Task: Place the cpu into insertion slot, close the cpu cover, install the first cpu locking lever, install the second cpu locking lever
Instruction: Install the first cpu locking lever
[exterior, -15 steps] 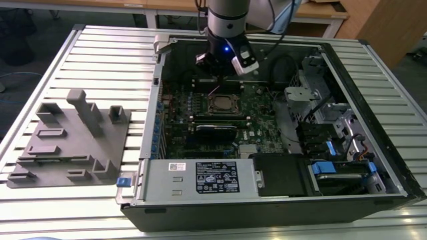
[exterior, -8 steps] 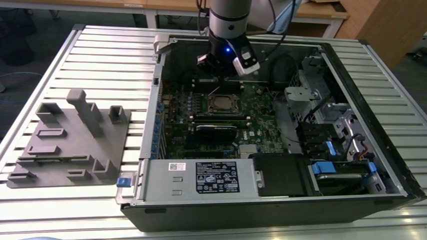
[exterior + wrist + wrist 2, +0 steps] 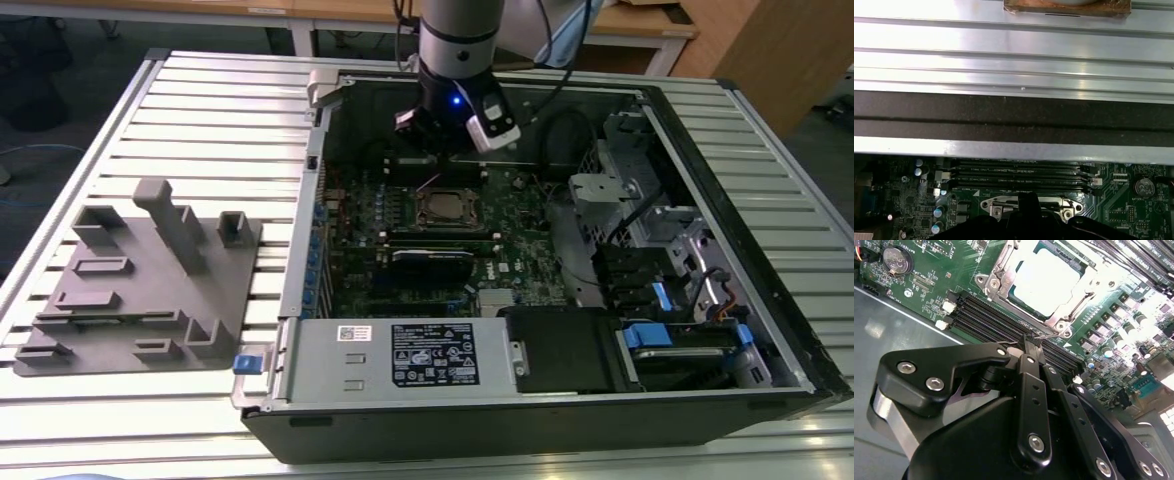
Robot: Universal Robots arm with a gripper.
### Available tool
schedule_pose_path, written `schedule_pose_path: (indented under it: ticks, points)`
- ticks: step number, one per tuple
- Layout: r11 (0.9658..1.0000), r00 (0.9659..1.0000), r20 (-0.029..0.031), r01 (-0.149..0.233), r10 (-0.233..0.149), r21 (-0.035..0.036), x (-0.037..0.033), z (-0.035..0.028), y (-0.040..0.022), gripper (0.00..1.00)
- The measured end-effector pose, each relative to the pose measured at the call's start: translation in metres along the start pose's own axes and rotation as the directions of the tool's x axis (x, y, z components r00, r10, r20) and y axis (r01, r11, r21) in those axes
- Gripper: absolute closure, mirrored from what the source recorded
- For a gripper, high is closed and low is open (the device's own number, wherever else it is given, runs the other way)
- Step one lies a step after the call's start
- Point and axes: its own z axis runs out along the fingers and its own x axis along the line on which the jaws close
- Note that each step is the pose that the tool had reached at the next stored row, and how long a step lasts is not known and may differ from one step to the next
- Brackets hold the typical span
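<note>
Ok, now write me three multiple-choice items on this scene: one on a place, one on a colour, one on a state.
1. The grey fixture block lies where, relative to the computer case?
A inside it; B at the exterior view's left of it; C at the exterior view's right of it.
2. The circuit board is: A blue; B red; C green.
3. The cpu is: A loose on the circuit board; B seated in the insertion slot, cpu cover over its edges; C on the fixture block.
1 B: it rests on the slatted table beside the case.
2 C: green shows between the parts.
3 B: the cover's frame surrounds its bright top.
</note>
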Motion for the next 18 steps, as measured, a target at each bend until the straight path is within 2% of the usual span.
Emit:
schedule_pose_path:
  ticks: [18]
  points:
    - [1.0,1.0,-0.0002,0.0,0.0,0.0005,-0.0011,0.0056,-0.0009,0.89]
